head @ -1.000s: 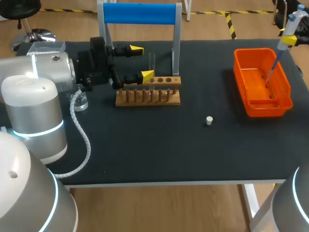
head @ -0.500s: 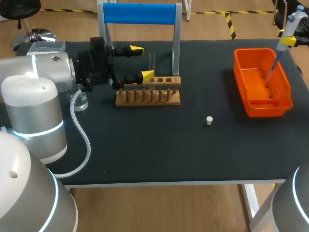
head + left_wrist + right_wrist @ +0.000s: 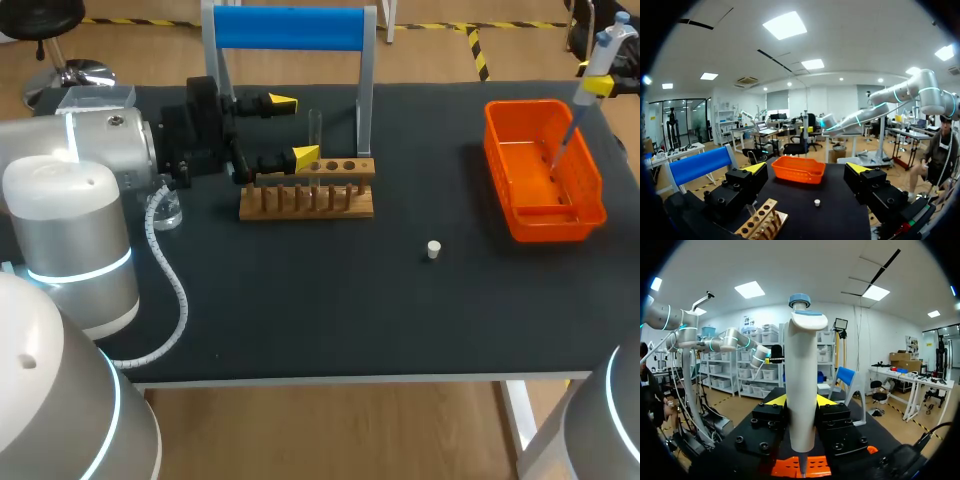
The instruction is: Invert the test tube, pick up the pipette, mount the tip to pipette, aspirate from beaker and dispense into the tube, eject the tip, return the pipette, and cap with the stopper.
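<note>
My right gripper is at the far right, shut on the white pipette, which stands upright with its thin tip over the orange bin. In the right wrist view the pipette is clamped between both fingers of that gripper. My left gripper stands open and level beside the clear test tube, which is upright in the wooden rack. In the left wrist view the gripper holds nothing. A small white stopper lies on the mat. The beaker is partly hidden by my left arm.
A stand with a blue top bar rises just behind the rack. Seen from the left wrist, the orange bin and the stopper lie ahead of the fingers and the rack sits below them. A coiled cable trails from my left arm.
</note>
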Available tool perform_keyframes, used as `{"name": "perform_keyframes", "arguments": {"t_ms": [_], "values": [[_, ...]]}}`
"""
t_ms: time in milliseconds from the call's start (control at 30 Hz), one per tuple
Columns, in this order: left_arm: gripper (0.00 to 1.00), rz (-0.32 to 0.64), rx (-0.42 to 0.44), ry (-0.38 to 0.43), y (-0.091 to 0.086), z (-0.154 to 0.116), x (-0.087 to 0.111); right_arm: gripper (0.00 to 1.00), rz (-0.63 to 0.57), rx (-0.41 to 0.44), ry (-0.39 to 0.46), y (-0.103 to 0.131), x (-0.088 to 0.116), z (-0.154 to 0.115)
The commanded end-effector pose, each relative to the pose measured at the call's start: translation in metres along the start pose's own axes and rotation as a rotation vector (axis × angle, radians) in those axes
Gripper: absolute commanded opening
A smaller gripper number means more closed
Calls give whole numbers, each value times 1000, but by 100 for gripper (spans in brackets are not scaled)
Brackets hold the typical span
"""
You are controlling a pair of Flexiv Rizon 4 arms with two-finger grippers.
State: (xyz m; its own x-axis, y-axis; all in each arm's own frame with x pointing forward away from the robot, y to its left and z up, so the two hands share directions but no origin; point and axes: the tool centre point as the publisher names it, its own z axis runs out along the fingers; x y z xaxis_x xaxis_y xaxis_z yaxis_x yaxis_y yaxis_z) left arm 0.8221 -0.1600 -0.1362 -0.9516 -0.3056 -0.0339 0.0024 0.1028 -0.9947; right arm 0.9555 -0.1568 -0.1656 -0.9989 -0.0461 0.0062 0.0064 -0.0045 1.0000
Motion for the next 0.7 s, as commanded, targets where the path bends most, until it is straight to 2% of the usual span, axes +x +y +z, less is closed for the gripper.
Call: {"name": "perform_keyframes", "arguments": {"t_ms": [33,367,567,700], "values": [[100,1,2,-4,0,0,1,0,0,3,0,0,0,0],[100,1,2,-4,0,0,1,0,0,3,0,0,0,0],[100,4,-5,6,-14,31,-1,0,0,3,0,0,0,0],[100,-6,-15,15,-25,62,-2,0,0,3,0,0,0,0]]}}
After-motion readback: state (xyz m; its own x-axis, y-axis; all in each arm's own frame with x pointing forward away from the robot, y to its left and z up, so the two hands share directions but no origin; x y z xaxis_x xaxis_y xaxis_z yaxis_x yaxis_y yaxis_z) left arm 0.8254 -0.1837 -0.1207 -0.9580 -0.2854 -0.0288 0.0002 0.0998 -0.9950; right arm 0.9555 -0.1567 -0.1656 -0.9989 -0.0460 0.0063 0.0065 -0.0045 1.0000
